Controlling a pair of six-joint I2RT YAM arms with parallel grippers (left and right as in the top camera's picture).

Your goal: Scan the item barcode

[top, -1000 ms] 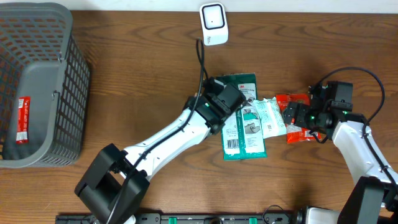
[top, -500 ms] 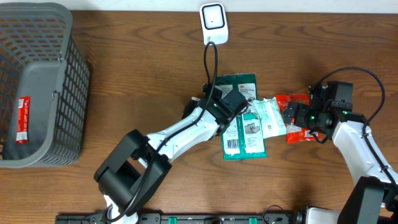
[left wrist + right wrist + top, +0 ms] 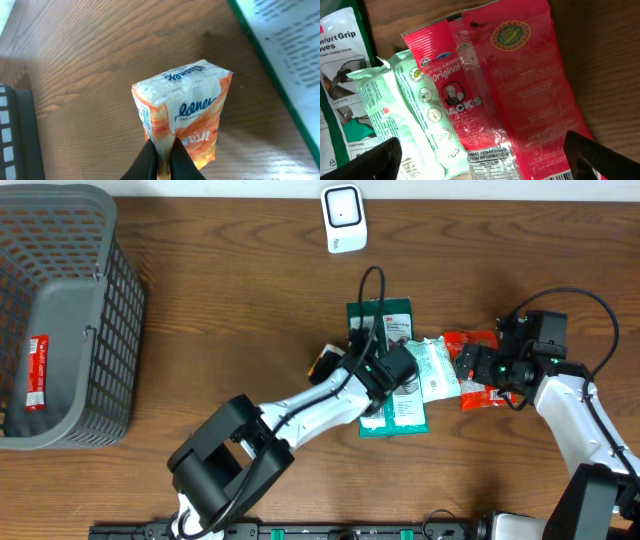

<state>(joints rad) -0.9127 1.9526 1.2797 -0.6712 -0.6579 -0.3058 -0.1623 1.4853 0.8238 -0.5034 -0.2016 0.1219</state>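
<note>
So your left gripper [image 3: 161, 152] is pinched tight on the bottom seam of the tissue pack [image 3: 182, 117], fingertips pressed together with just the wrapper edge between them. In the wrist view the pack's long side runs straight out from the fingertips and leans a bit to the right, with its far end up top. From overhead it pokes out of the gripper toward the basket side, above the wooden table [image 3: 230, 300], just left of the green glove pack [image 3: 385, 315] and well apart from the white scanner [image 3: 343, 218]. It's an orange and white wrapper, blue Kleenex script on two faces, small print on the left panel. Your right gripper [image 3: 482, 157] is spread wide over the red snack packet [image 3: 520, 90].
</note>
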